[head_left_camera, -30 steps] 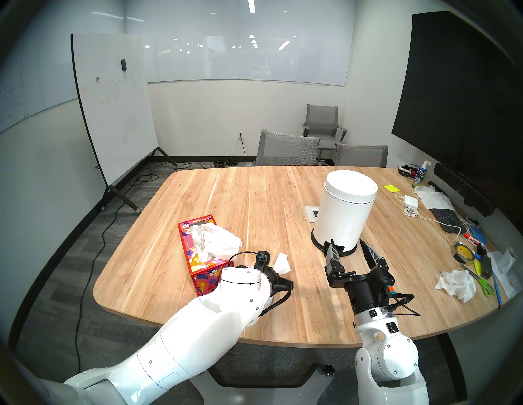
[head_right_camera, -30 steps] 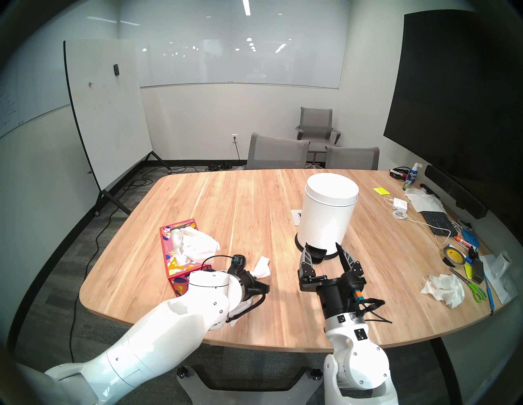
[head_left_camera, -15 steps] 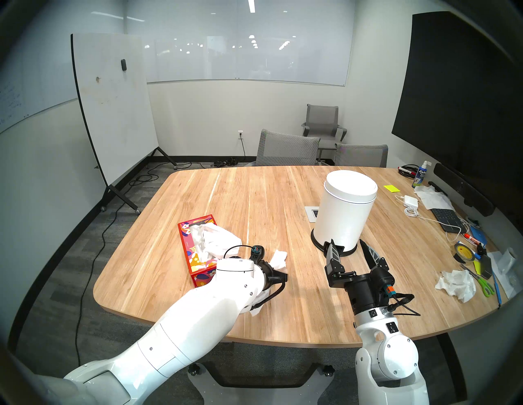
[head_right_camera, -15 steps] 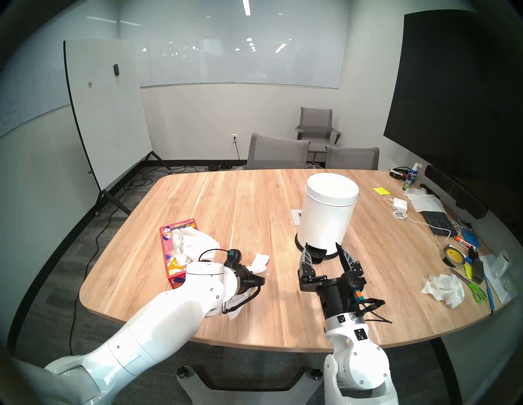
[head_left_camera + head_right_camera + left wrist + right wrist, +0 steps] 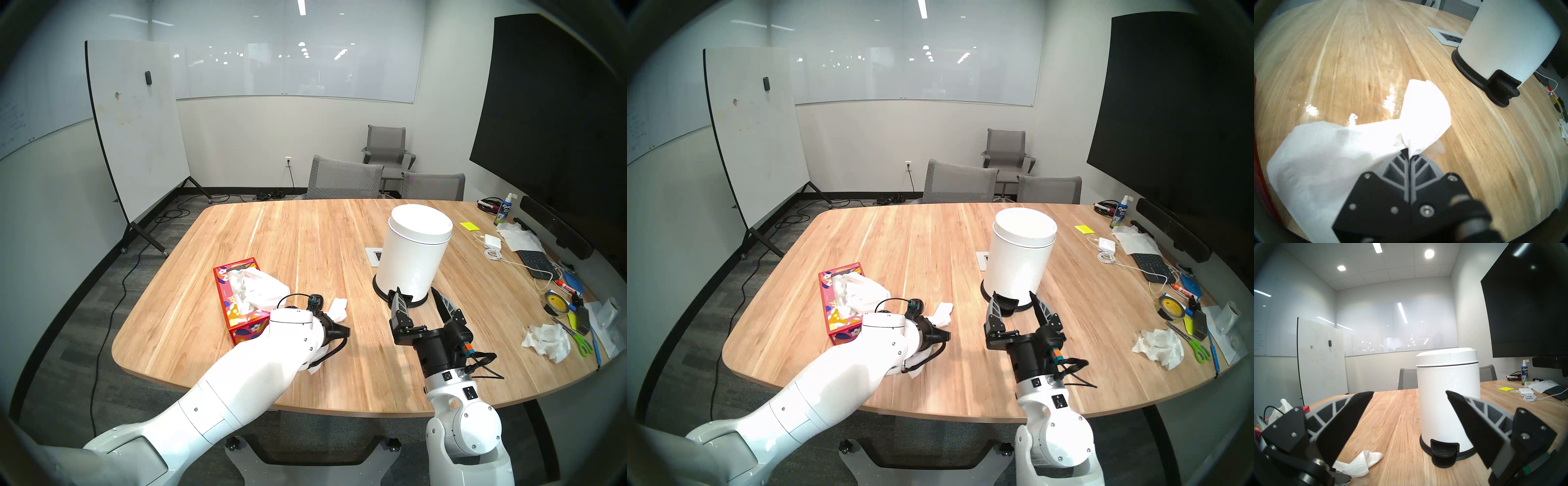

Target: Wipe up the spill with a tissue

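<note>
L gripper (image 5: 1409, 153) jaws shut, pinching the tissue (image 5: 1356, 135), which drapes onto the spill (image 5: 1373, 105) near tabletop's front middle. R gripper (image 5: 419, 298) jaws wide apart, empty, facing the white bin (image 5: 412, 251); tissue box (image 5: 237, 298) well off to the left

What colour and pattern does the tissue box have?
The tissue box is red with a colourful floral print, clearest in the head view.
</note>
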